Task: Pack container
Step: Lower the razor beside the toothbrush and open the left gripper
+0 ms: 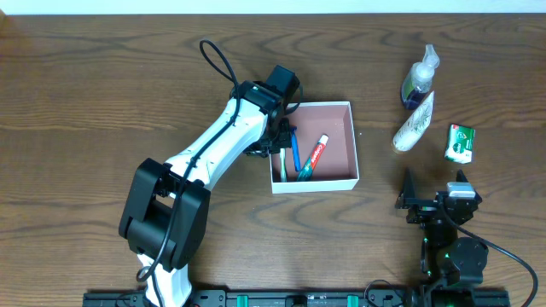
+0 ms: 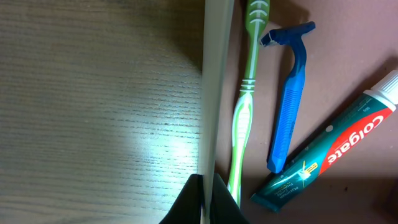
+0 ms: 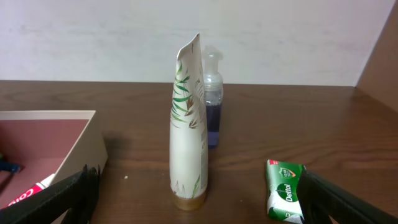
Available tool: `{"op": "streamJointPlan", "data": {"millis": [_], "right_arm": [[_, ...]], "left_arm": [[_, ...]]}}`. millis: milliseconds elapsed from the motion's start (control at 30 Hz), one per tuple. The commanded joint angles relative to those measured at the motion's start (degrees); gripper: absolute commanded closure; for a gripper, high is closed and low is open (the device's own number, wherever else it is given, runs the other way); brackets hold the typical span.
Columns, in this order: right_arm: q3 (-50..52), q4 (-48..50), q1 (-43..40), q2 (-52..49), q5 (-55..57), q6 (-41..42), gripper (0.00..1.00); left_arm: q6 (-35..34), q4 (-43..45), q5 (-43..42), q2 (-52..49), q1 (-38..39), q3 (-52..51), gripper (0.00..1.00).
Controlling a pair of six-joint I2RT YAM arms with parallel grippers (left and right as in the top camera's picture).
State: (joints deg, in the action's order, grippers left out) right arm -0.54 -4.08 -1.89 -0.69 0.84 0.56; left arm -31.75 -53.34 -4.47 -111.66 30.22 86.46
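Observation:
The container (image 1: 337,128), a shallow white-walled box with a pinkish-brown inside, sits mid-table. In it lie a green toothbrush (image 2: 244,106), a blue razor (image 2: 289,106) and a Colgate toothpaste tube (image 2: 329,155). My left gripper (image 2: 204,186) is shut on the container's left wall (image 2: 211,93), one finger outside and one inside; in the overhead view the left gripper (image 1: 280,143) is at that wall. My right gripper (image 1: 435,186) stands open near the front right, holding nothing. From the right wrist, the open right gripper (image 3: 202,214) faces a white leaf-print tube (image 3: 188,130).
Right of the container are a pump bottle (image 1: 420,78) with dark liquid, the white tube (image 1: 415,124) and a green Dettol soap pack (image 1: 460,142). The soap (image 3: 284,199) lies close to the right finger. The container's corner (image 3: 81,143) shows at the left.

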Motion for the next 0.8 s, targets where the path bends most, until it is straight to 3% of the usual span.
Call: {"op": "streamJointPlan", "data": {"millis": [0, 300, 367, 433, 500, 767], "right_arm": [[0.2, -0.2, 0.6, 0.4, -0.3, -0.9, 0.01], [0.2, -0.2, 0.6, 0.4, -0.2, -0.9, 0.01], [0.2, -0.2, 0.6, 0.4, -0.2, -0.9, 0.01], [0.2, -0.2, 0.6, 0.4, -0.2, -0.9, 0.01], [0.2, -0.2, 0.6, 0.4, -0.2, -0.9, 0.01], [0.2, -0.2, 0.6, 0.4, -0.3, -0.9, 0.01]], "left_arm": [[-0.2, 0.0, 1.0, -0.5, 0.0, -0.7, 0.94], [0.6, -0.1, 1.0, -0.5, 0.0, -0.7, 0.93], [0.6, -0.1, 1.0, -0.5, 0.0, -0.7, 0.83], [1.0, -0.1, 1.0, -0.5, 0.0, -0.7, 0.62], [2.6, -0.2, 0.8, -0.5, 0.0, -0.7, 0.51], [3.0, -0.8, 0.8, 0.2, 0.0, 0.7, 0.50]]}}
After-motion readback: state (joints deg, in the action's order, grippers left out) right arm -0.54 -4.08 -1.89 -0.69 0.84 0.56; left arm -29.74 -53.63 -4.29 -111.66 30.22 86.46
